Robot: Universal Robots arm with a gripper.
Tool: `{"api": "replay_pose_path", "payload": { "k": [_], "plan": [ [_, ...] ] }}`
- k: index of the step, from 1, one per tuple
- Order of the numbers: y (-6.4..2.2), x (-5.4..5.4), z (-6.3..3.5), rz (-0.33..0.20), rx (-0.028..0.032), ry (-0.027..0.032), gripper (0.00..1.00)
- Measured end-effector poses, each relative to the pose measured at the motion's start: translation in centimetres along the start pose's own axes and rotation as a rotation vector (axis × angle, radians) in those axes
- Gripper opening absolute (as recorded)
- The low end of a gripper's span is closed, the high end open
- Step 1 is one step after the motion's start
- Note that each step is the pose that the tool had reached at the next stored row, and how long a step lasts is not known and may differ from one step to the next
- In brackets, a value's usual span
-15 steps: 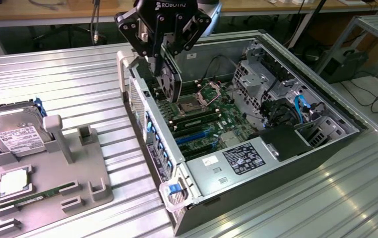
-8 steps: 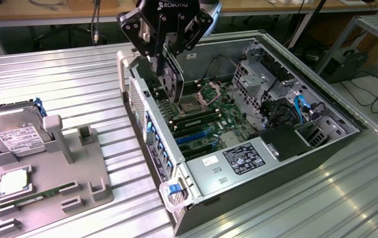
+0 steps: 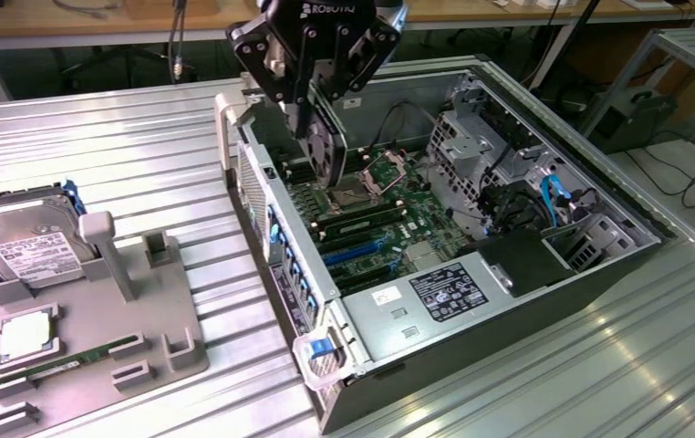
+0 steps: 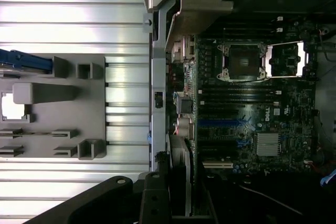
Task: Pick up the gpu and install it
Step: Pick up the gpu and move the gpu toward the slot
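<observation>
Claw (image 3: 311,109) grips the one gpu (image 3: 326,160) above one open case (image 3: 470,374).
One grey tray (image 3: 165,310), ribbed metal table (image 3: 117,128).

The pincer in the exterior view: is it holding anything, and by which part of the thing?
Yes. The pincer grips the gpu by its upper edge, and the card hangs upright over the open computer case.

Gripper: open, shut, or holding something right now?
The gripper: closed on the gpu, which hangs upright over the open computer case.
</observation>
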State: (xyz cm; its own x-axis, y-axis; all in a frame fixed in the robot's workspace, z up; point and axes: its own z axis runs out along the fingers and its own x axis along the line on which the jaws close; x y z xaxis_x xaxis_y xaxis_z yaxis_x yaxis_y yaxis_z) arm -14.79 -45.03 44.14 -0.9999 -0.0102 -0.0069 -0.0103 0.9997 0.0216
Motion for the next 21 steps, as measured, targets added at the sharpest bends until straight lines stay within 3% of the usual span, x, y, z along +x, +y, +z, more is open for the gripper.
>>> {"api": "replay_pose_path", "payload": {
  "k": [21],
  "plan": [
    [0.00,-1.9,0.05,0.000,0.0000,-0.0020,0.28]
  ]
}}
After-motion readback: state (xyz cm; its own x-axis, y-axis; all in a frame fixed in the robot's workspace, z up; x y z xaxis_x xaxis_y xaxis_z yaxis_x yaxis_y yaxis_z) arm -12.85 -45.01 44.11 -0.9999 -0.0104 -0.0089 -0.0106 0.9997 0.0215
